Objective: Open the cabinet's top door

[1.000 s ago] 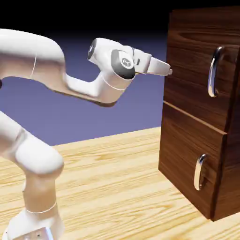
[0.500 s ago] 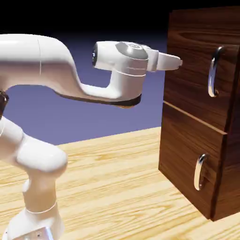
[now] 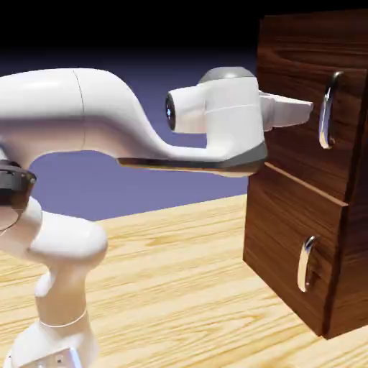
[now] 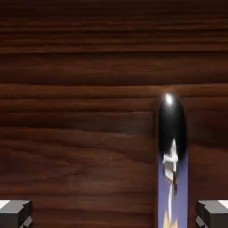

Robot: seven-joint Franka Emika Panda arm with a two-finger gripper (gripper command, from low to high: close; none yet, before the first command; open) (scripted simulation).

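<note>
While the pincer is released, its tips stand well apart, with the upper handle showing between them in the hand view, nearer the right tip. Centre the handle between the tips before advancing; otherwise the right tip may strike it. Then move in squarely, clench on the bar, and pull gently along the door's swing. The handle is on the top door, which is closed, at the right of the scene. Below it is the lower door; the cabinet stands on the bench.

Exterior view from beside the arm; hand view close, facing shared door.
</note>
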